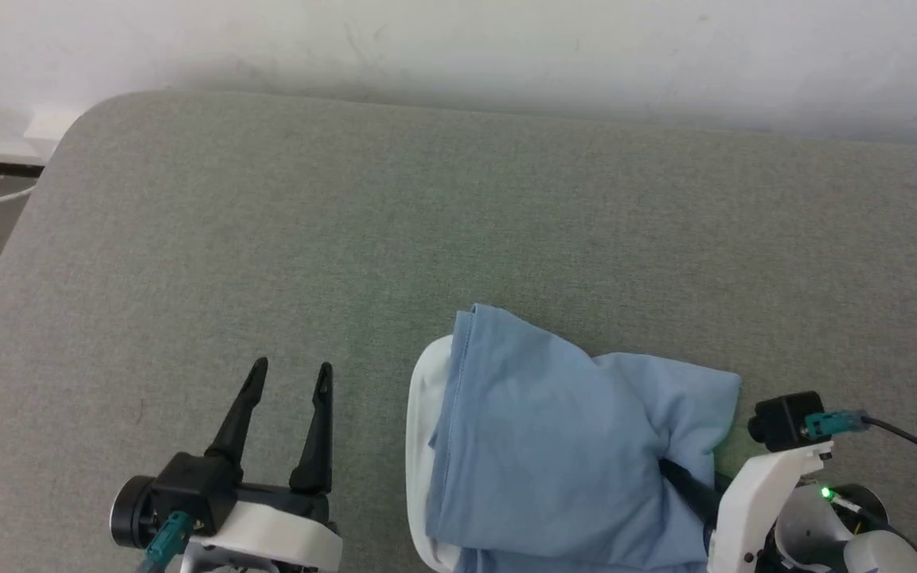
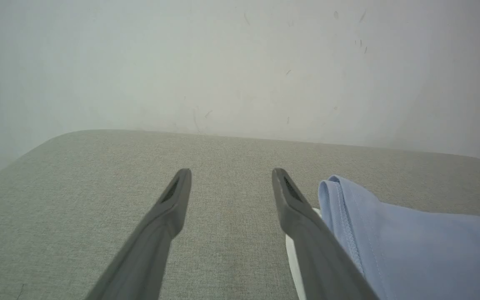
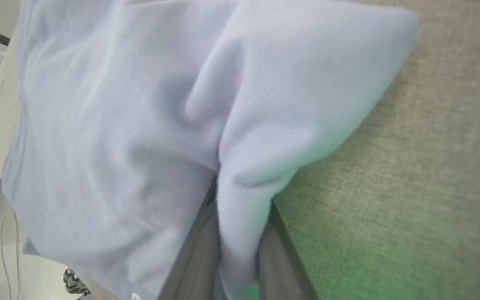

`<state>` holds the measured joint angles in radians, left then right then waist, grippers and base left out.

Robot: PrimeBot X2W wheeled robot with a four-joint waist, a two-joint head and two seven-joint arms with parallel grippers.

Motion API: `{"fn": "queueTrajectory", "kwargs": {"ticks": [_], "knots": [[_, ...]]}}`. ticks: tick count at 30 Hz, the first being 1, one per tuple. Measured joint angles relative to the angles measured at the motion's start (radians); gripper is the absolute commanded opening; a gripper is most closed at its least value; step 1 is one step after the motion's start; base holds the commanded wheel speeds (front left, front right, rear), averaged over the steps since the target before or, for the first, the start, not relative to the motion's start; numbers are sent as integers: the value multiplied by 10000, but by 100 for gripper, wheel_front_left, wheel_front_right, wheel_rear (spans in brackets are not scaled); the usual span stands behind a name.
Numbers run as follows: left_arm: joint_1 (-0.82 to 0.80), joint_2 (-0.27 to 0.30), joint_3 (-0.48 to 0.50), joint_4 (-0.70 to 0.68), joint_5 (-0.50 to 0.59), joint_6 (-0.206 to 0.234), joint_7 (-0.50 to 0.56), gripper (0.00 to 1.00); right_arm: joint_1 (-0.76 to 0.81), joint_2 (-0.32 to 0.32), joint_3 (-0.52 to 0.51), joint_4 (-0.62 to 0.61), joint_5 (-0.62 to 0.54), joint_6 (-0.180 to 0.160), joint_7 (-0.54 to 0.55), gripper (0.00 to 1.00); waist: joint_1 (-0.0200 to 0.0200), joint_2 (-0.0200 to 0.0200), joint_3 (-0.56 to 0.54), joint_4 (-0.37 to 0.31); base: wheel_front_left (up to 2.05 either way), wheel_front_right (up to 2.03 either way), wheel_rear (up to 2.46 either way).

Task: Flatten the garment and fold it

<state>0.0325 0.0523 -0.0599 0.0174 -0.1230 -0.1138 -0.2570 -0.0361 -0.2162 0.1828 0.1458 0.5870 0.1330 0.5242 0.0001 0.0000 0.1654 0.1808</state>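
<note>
Garment [image 1: 554, 446] lies on the pad [image 1: 458, 223], at its near side, right of centre. Left gripper [image 1: 291, 368] sits just beside it on the left, over the pad. Right gripper [image 1: 665, 461] is at the garment's right, a fold between its fingers [image 3: 194, 258]. Wall [image 1: 506, 48] runs behind the pad.

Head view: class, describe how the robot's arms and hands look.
Left hand: two long tapering black fingers, black base, white wrist shell, teal plug. Right hand: white shell, small black camera, teal connector with black cable, green light.
</note>
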Motion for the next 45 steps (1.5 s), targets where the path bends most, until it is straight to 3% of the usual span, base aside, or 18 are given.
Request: {"fn": "queueTrajectory", "kwargs": {"ticks": [6, 12, 19, 26, 33, 45], "knots": [[0, 0, -102, -12, -2, -4, 0, 100, -569, -709, 694, 46, -1072, 6, -830, 0, 0, 0, -107, -382, 0, 0, 0], [-89, -2, -483, 21, 8, -13, 2, 100, -1923, -2543, 2006, -545, -3020, 0, -928, 0, 0, -1, -117, -1176, 0, 0, 0], [-877, -13, -1003, 0, 178, -88, 0, 100, -3823, -4468, 3417, -882, -3580, -2, -581, 0, -1, 0, 168, -2493, 0, 0, 0], [-1915, 148, -1409, -132, 330, -100, 0, 100, -5277, -6148, 4552, -236, -3475, 2, -901, 0, 0, 0, 1006, -3659, 0, 0, 0], [-2835, 550, -1762, -447, 372, -102, 0, 100, -5756, -7216, 4113, 1676, -3475, 2, -1969, 0, 2, 0, 2338, -4253, 0, 0, 0], [-3267, 848, -1935, -813, 366, -104, -2, 100, -5853, -7154, 1609, 4947, -4725, 2, -4311, 0, 1, 0, 4223, -4244, 0, 0, 0]]}}
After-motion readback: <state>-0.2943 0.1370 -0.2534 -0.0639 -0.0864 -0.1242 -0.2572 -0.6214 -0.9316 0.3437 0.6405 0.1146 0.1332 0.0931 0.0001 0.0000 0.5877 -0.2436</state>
